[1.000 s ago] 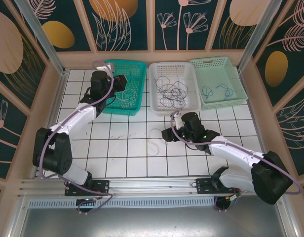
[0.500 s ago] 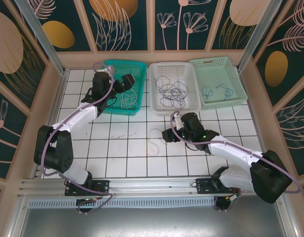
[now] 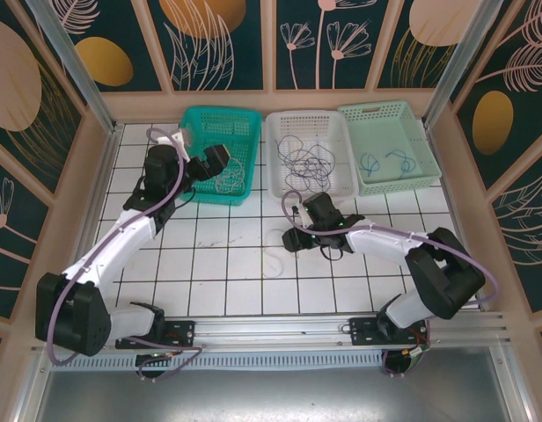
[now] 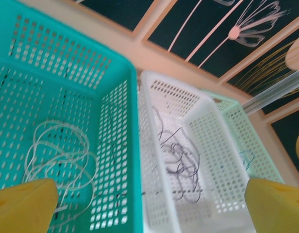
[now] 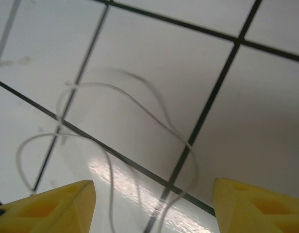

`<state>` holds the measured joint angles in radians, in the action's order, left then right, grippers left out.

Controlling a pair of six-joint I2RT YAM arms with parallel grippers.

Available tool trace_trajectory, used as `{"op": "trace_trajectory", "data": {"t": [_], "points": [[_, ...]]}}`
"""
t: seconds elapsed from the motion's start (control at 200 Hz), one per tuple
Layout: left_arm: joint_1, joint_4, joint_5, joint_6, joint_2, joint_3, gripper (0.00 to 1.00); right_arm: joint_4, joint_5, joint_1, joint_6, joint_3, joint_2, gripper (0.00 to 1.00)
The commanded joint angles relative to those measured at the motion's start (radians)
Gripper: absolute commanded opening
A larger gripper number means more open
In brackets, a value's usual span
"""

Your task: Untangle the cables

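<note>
My left gripper (image 3: 215, 159) hangs over the teal perforated plastic basket (image 3: 245, 127), fingers spread wide and empty, above a pale grey-white wire coil (image 4: 57, 155) lying inside it. Dark tangled wires (image 3: 306, 163) sit in the white mesh basket (image 3: 337, 189), thin blue wires (image 3: 385, 161) in the pale green basket (image 3: 416, 171). My right gripper (image 5: 152, 208) hovers low over the white tiled table (image 3: 209, 264), fingers parted and grasping nothing, with a loose pale wire loop (image 5: 145, 110) on the tiles beneath.

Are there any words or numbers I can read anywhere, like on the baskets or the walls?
None: no words, numbers or labels can be read.
The teal basket, the white basket and the pale green basket carry no writing.
The wall panels show drawn flowers and leaves, no letters.
</note>
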<state>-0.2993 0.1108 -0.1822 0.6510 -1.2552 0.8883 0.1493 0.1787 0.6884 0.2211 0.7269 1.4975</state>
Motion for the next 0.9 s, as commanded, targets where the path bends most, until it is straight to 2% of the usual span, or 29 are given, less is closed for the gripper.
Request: {"op": "trace_trajectory", "data": {"t": [0.0,0.22,0.36,0.636,0.896], "points": [[0.002,-0.034,0.01,-0.007,0.065,-0.076,0.99,0.085,-0.054,0.005,0.018,0.037,0.024,0.64],[0.003,-0.055,0.059,0.007,0.175,-0.158,0.98,0.179,-0.02,0.008,0.06,0.089,0.063,0.6],[0.003,-0.056,0.061,0.006,0.19,-0.184,0.99,0.18,0.01,0.021,0.09,0.093,0.05,0.59],[0.003,-0.054,0.023,0.019,0.188,-0.222,0.98,0.198,-0.062,0.117,-0.126,0.066,-0.039,0.58],[0.002,-0.036,0.012,0.041,0.203,-0.253,0.98,0.228,-0.055,0.125,-0.16,0.107,0.04,0.53]]}}
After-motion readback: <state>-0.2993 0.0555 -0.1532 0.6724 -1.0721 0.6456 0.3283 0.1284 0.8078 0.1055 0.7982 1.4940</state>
